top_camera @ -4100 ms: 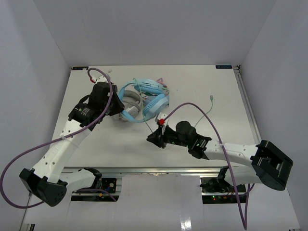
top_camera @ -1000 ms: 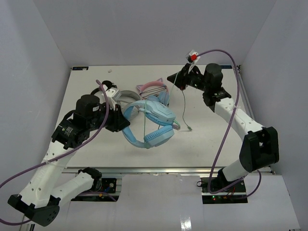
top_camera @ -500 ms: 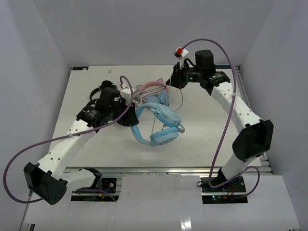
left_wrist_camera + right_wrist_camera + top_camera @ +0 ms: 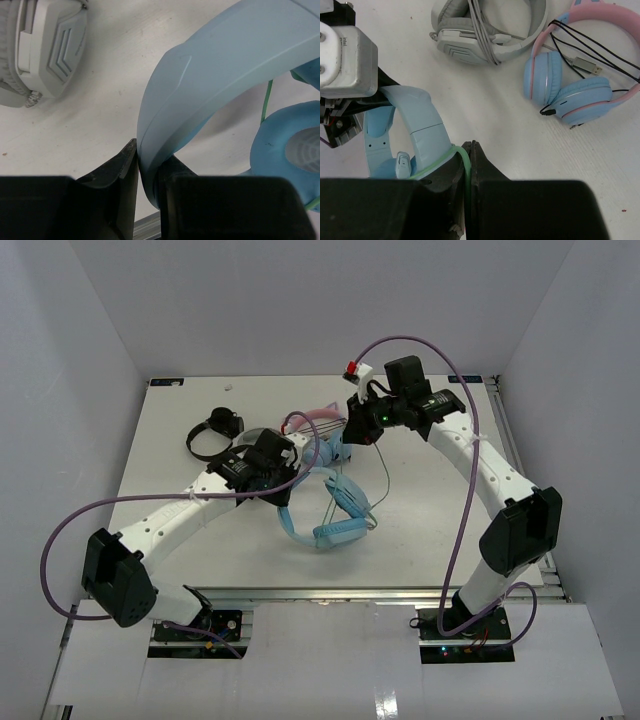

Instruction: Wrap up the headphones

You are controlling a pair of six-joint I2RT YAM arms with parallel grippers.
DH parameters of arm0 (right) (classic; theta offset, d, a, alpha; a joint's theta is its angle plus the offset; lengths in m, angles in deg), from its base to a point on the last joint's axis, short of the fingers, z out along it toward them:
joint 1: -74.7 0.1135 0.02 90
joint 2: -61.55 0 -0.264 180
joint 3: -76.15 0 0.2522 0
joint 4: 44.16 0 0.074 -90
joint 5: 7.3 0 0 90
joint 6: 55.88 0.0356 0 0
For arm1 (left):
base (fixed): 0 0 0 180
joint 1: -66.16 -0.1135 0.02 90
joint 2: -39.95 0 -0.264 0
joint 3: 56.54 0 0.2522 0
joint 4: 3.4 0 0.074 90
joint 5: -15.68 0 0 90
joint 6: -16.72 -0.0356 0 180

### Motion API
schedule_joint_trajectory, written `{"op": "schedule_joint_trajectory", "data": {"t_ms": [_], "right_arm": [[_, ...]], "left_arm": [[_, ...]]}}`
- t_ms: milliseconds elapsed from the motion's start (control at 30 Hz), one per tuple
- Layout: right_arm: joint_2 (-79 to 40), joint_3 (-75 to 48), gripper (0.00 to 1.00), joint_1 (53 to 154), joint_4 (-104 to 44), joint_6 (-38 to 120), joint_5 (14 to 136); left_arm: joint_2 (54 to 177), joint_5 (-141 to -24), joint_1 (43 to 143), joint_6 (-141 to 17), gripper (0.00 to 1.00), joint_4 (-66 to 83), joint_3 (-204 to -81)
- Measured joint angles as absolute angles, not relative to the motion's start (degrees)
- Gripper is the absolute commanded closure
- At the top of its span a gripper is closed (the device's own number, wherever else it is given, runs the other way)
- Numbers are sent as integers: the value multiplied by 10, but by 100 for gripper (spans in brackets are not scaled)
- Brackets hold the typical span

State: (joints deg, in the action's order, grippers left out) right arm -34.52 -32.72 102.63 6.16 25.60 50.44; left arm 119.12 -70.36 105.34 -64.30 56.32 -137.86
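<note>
The left gripper (image 4: 136,150) clamps its jaws on the headband (image 4: 225,50) to anchor the headphones (image 4: 335,530), while the right gripper (image 4: 469,150) pinches the cable (image 4: 440,160) in shut jaws, laying it across the band, presumably for winding.

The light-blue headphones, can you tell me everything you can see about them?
The headphones are light blue and look like smooth plastic, with a wide curved headband and soft padded cups. A thin pale-green cable crosses the headband. The left hand is shut on the headband's edge, and the right hand pinches the cable. The headphones are tilted, close to the pink pair and the grey-white pair.
</note>
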Motion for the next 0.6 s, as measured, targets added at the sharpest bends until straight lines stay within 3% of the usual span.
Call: {"op": "schedule_joint_trajectory", "data": {"t_ms": [600], "right_arm": [[-329,-296,92,1091,66,280,514]], "left_arm": [[1251,-545,1061,-581,100,571,-1401]]}}
